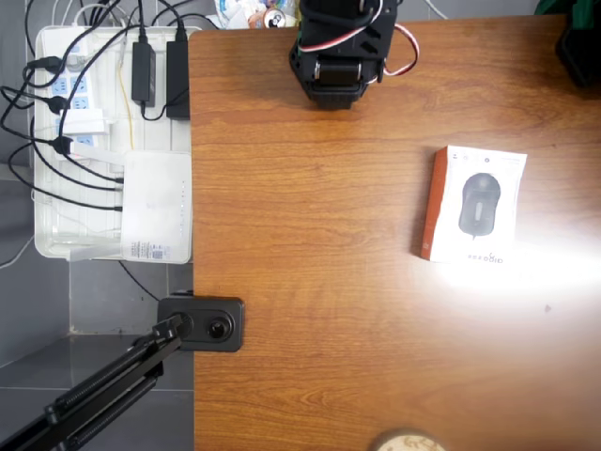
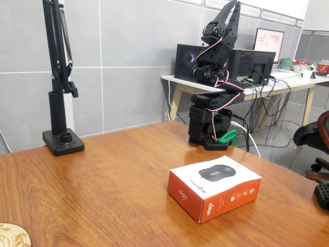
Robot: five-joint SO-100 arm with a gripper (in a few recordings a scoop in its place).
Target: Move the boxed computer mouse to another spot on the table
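Nearest the fixed camera, the box (image 2: 214, 187) lies flat on the table (image 2: 103, 175), clear for a top grasp. Folded high at the far edge, the tool (image 2: 231, 13) grasps nothing; whether its jaws are parted, I cannot tell.

arm (image 2: 213, 77): black plastic links | red-white wires looped along joints | green clamp (image 2: 227, 138) at base
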